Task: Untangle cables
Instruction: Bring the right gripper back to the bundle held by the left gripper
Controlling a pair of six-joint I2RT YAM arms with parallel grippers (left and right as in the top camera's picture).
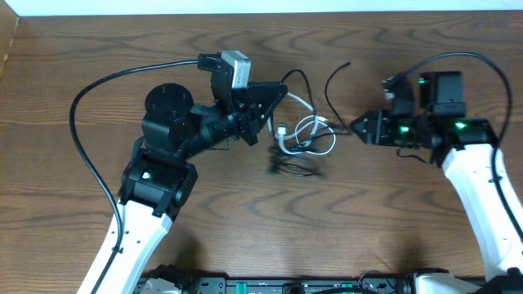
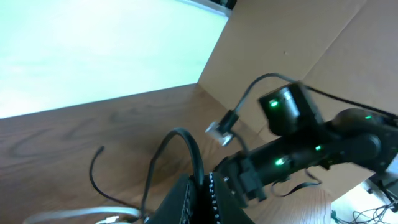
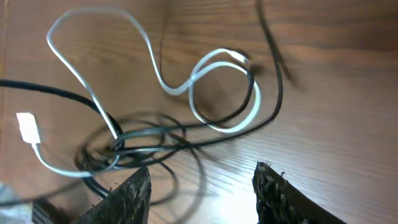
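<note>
Between the two grippers, the cables (image 1: 301, 143) hang in the air from the left one as one loose bundle, not yet separated. The left gripper (image 2: 200, 193) has its jaws closed, and its wrist view suggests they pinch a black cable (image 2: 181, 134) that arcs up from the fingertips. The right gripper (image 3: 205, 193) has its jaws moderately apart with nothing between them, and it points at the bundle from just beside it. In the right wrist view the white cable (image 3: 152, 59) makes a wide loop and then passes into the knot (image 3: 124, 149), where several black strands cross. The first risk is probably tightening: if the left arm pulls its strand while the white cable is threaded through the knot, the knot can close instead of opening. The second risk is a wrong grasp, because the strands lie so close together that the right jaws may catch two or three at once. Then the whole bundle would swing in the air and nothing would come free. The white plug (image 3: 28, 127) could also hook in a loop when it is drawn through.
</note>
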